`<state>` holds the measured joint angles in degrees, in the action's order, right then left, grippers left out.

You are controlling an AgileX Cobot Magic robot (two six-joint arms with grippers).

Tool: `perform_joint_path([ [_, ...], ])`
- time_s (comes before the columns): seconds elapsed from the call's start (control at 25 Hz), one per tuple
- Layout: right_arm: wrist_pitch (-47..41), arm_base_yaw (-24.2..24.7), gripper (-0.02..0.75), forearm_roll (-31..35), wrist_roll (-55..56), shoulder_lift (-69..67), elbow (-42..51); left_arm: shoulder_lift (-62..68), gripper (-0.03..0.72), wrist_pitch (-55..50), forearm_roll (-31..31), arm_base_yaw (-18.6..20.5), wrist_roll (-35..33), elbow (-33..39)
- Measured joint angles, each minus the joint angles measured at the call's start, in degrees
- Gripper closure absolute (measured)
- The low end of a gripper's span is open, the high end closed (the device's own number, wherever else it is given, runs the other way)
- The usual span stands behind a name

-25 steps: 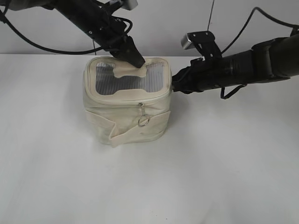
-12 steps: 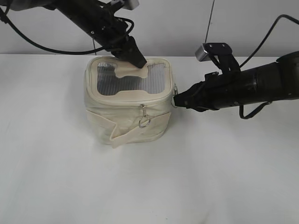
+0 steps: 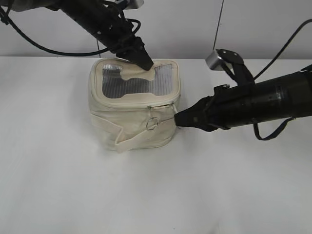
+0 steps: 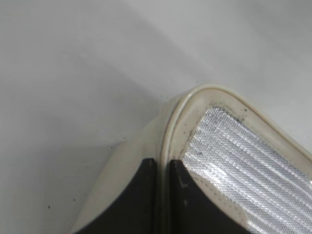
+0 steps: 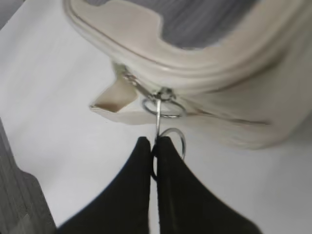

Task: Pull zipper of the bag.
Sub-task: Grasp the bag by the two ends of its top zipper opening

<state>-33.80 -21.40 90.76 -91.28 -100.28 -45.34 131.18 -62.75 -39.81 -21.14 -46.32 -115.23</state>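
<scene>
The cream bag point(image 3: 127, 113) stands mid-table, its grey window top point(image 3: 131, 83) facing up. My left gripper point(image 3: 146, 64) is shut on the bag's back top rim; in the left wrist view the black fingertips point(image 4: 163, 168) pinch the cream rim piping point(image 4: 171, 122) beside the grey window point(image 4: 243, 156). My right gripper point(image 3: 177, 118) is at the bag's front right corner, shut on a silver ring pull point(image 5: 181, 141) of the zipper point(image 3: 163, 104). The second slider's ring point(image 3: 152, 123) hangs on the front face. In the right wrist view both sliders point(image 5: 163, 93) sit close together above my right gripper point(image 5: 155, 144).
The bag's wide cream strap point(image 3: 141, 139) wraps its lower front, with a loose end sticking out at the left. The white table point(image 3: 156, 195) extends around the bag to a pale back wall. Black cables hang behind both arms.
My right gripper has moved from the bag's right side round the front right corner, drawing its ring pull and slider towards the front slider. My left gripper stays on the back rim.
</scene>
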Motion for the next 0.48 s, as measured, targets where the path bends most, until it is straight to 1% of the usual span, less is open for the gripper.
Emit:
perform_joint_path([
  [0.2, 5.26, -10.13, 0.729, 1.37, 3.15, -2.80, -4.71, -0.06, 0.638, 0.56, 0.64, -0.31, 0.94, 0.10],
  [0.28, 7.28, -12.76, 0.729, 1.56, 4.30, -4.04, -6.30, -0.11, 0.638, 0.56, 0.75, -0.43, 0.99, 0.16],
  [0.4, 9.12, -13.38, 0.724, -0.04, 8.54, -4.13, -6.80, -0.11, 0.634, 0.58, 0.81, -0.45, 1.11, 0.16],
  [0.48, 7.56, -12.53, 0.676, -3.81, 13.42, -4.13, -6.96, -0.17, 0.595, 0.73, 0.40, -0.50, 1.52, 0.16],
])
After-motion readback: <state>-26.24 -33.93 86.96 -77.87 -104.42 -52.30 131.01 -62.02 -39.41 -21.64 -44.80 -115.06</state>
